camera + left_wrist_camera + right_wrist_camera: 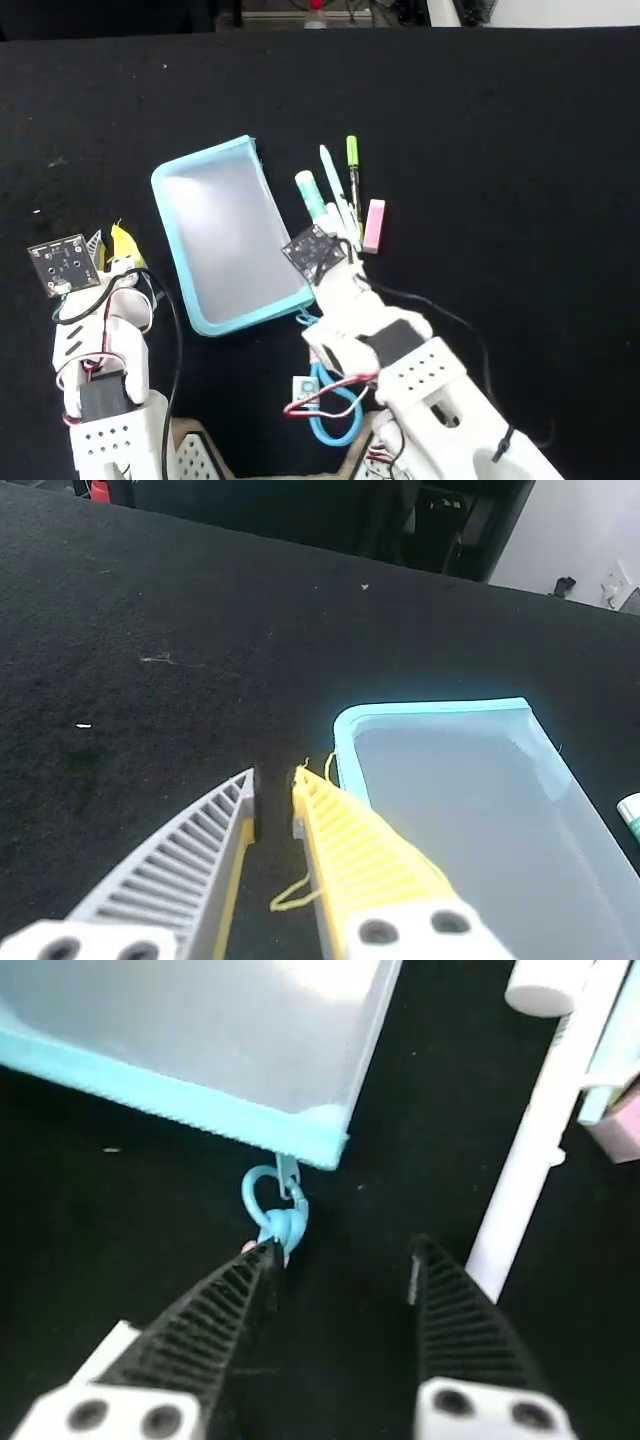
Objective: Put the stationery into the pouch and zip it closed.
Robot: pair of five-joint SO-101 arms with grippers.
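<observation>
A light blue pouch (pixel 225 235) with a translucent face lies flat mid-table. Right of it lie a green-capped stick (pixel 310 195), a white pen (pixel 330 168), a green pen (pixel 352 162) and a pink eraser (pixel 374 225). My right gripper (pixel 340 1260) hangs open just off the pouch's near corner (pixel 320 1140); one fingertip (pixel 262 1260) touches the blue zipper pull (pixel 272 1210), and the white pen (pixel 530 1160) runs past the other. My left gripper (pixel 273 795) is raised at the pouch's left side (pixel 470 810), slightly open, holding nothing.
Black cloth covers the table (pixel 500 120), with free room on the far side and to the right. A blue cable loop (pixel 330 415) hangs at the right arm's base. The left arm (pixel 100 360) stands at the near left.
</observation>
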